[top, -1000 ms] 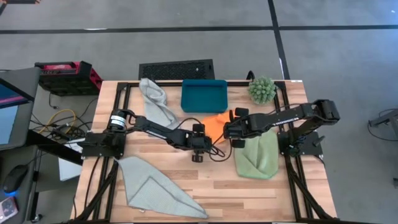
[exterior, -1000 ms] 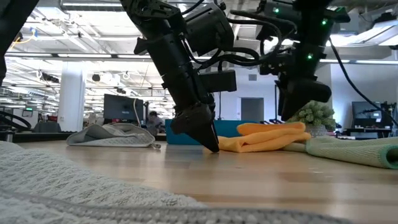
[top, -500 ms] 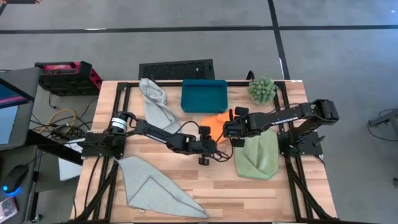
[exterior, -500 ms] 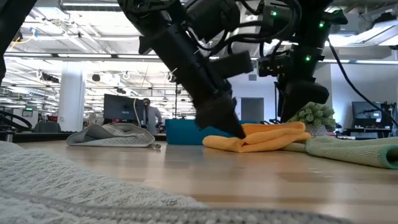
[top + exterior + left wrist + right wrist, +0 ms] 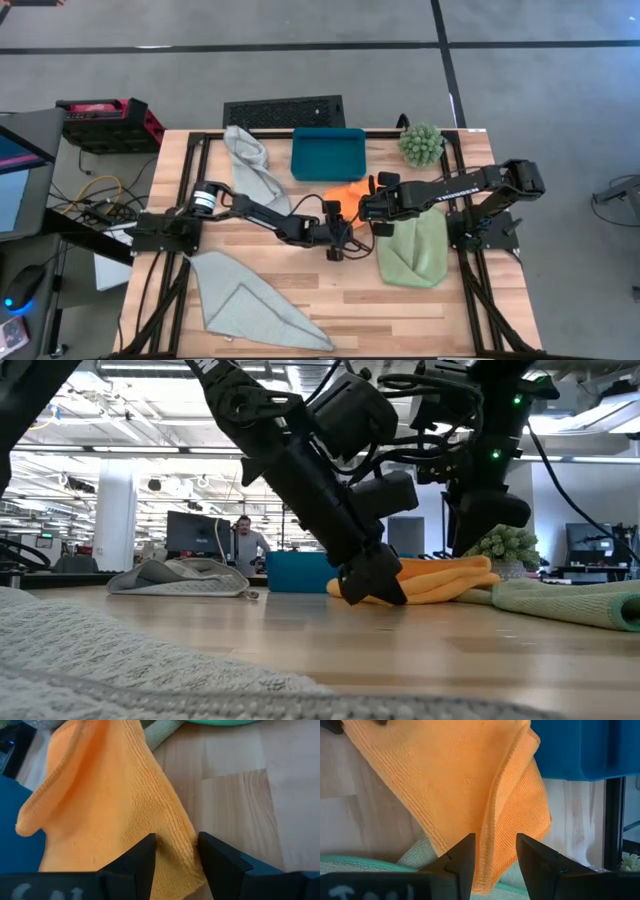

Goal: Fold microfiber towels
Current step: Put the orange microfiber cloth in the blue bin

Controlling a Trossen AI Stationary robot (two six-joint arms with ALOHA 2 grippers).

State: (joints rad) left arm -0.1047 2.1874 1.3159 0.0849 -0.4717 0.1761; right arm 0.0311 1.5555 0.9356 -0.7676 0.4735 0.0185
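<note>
The orange towel point(image 5: 346, 192) lies loosely folded on the table just in front of the teal tray point(image 5: 328, 153). My left gripper point(image 5: 175, 851) is open and down at the table point(image 5: 386, 593), with the towel's near edge between its fingers. My right gripper point(image 5: 495, 847) is open and hangs a little above the towel's right end point(image 5: 470, 568), touching nothing. A light green towel point(image 5: 414, 250) lies folded at the right. One grey-blue towel point(image 5: 250, 160) lies crumpled at the far left. Another grey-blue towel point(image 5: 255, 300) lies at the near left. My left gripper has the orange towel's near edge point(image 5: 186, 836) between its two open fingers. It comes slanting down from the table's left. The towel lies slack on the table. Whether the fingers touch the cloth, I cannot tell.
A spiky green plant point(image 5: 421, 143) stands at the far right corner. Bare wood lies along the near middle point(image 5: 350, 310). Beyond the table's far edge are a black grille point(image 5: 283, 110) and a red case point(image 5: 110, 120). A person point(image 5: 245, 540) stands in the room behind.
My left gripper has gone toward the table's right edge, tipping more steeply, and its fingers now stand around the orange towel's near edge. The towels have stayed where they were.
</note>
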